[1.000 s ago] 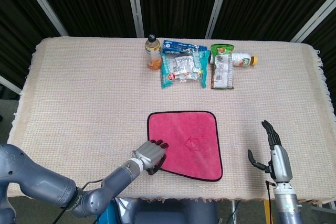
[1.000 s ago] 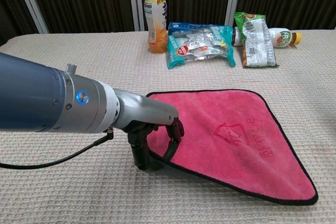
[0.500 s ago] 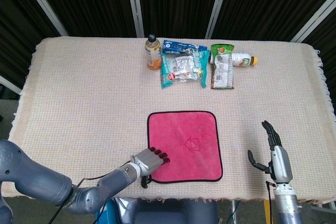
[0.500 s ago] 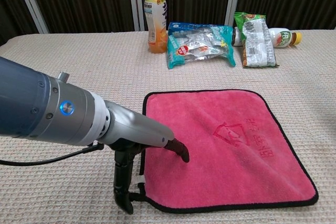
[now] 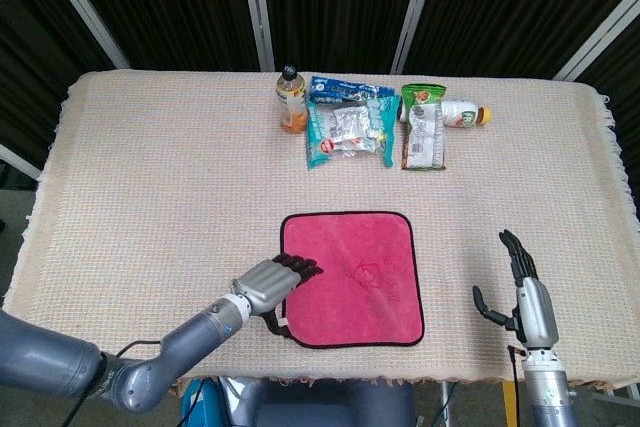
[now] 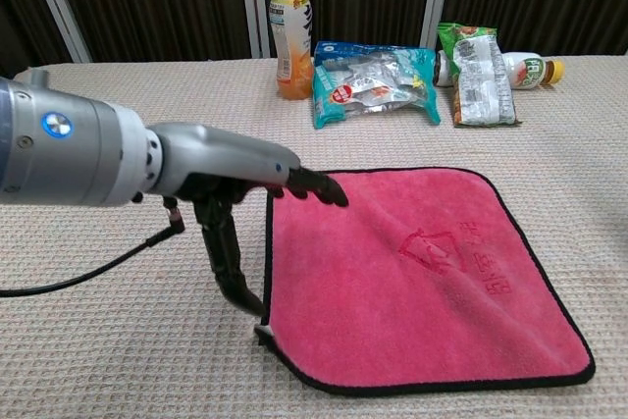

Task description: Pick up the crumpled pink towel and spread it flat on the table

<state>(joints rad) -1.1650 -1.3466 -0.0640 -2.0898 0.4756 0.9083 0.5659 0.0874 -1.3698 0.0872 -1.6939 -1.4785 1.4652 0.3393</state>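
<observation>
The pink towel (image 5: 352, 279) (image 6: 422, 272) with a black hem lies spread out as a flat square near the table's front edge. My left hand (image 5: 268, 287) (image 6: 245, 188) hovers at its left edge. The fingers (image 6: 316, 184) stretch out over the towel's far-left part, and the thumb points down beside the left hem. Nothing is held in it. My right hand (image 5: 520, 292) stays at the front right of the table, well clear of the towel, fingers straight and apart, empty. The chest view does not show the right hand.
Along the far side stand an orange drink bottle (image 5: 291, 99) (image 6: 291, 31), a blue snack bag (image 5: 348, 132) (image 6: 376, 83), a green snack bag (image 5: 423, 127) (image 6: 479, 61) and a lying bottle (image 5: 465, 113) (image 6: 528, 70). The woven tablecloth (image 5: 150, 197) covers the table.
The towel's near-left corner was drawn toward the front, so the towel went from skewed to square. My left hand then lifted off that corner, moved back along the left edge and opened.
</observation>
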